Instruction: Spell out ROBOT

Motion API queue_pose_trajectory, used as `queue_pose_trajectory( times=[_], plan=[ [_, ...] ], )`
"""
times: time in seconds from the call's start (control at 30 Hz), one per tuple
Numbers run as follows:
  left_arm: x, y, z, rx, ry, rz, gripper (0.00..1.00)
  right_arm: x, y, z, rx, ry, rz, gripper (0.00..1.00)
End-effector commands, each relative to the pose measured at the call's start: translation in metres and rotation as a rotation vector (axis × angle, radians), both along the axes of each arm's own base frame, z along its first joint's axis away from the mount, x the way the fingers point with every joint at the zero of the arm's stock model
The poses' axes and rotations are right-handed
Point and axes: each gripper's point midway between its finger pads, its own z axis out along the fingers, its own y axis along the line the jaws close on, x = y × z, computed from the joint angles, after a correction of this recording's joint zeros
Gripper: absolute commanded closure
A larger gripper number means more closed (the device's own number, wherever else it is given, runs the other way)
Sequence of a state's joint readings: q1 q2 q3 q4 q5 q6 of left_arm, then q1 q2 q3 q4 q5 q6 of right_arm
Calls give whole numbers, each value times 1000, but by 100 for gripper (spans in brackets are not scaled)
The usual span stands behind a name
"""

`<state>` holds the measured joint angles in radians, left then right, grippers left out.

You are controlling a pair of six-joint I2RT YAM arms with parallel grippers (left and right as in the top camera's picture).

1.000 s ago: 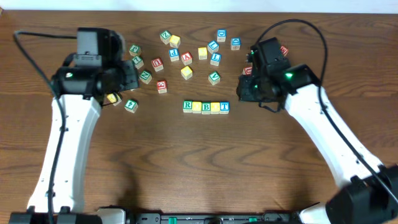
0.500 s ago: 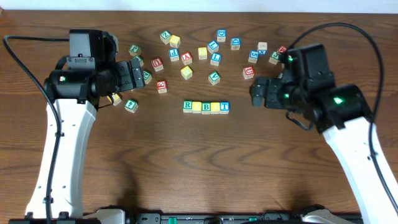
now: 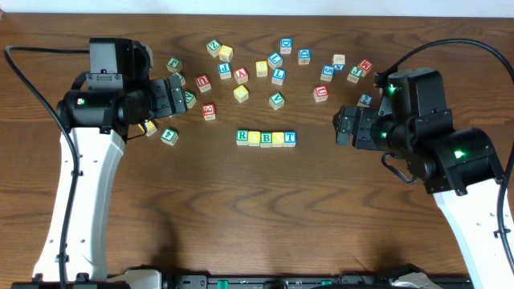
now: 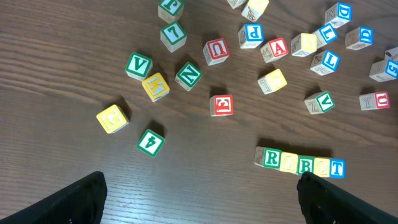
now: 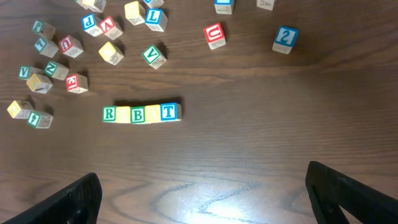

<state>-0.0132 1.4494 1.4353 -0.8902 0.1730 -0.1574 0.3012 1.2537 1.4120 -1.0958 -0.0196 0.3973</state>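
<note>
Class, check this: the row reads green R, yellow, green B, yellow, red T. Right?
No: the right wrist view shows the T is blue, not red. It reads green R, yellow cube, green B, second yellow cube, blue T.

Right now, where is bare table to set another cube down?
Bare: the wide stretch of table between the left arm and right arm, nearer the base than the ROBOT row. Crowded: the scattered cubes beyond the row.
</note>
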Motion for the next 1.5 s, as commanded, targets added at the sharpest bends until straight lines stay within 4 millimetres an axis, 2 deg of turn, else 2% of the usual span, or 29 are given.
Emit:
queue_pose_trajectory(
  times=[0.0,0.37,0.5,0.7,0.87,1.17,1.3,1.47],
  plan=[
    [2,3,11,11,-29,4,4,2,-11,1,-47,-16,-28,1],
    [2,3,11,11,-29,4,4,2,-12,1,-49,-16,-29,1],
    [2,3,11,11,-29,4,3,6,-20,1,-80,-35,-61,1],
    [2,3,11,11,-29,4,3,22,-41,22,-115,-229,-85,1],
    [2,3,11,11,-29,4,3,21,-58,26,-101,-452,-56,1],
    [2,3,11,11,-29,4,3,-25,-88,-20,-121,-685,-108,1],
    [2,3,11,11,-29,4,3,-43,-92,-45,-145,-753,-112,1],
    [2,3,11,11,-29,4,3,-51,-93,-66,-139,-829,-119,1]
  ],
)
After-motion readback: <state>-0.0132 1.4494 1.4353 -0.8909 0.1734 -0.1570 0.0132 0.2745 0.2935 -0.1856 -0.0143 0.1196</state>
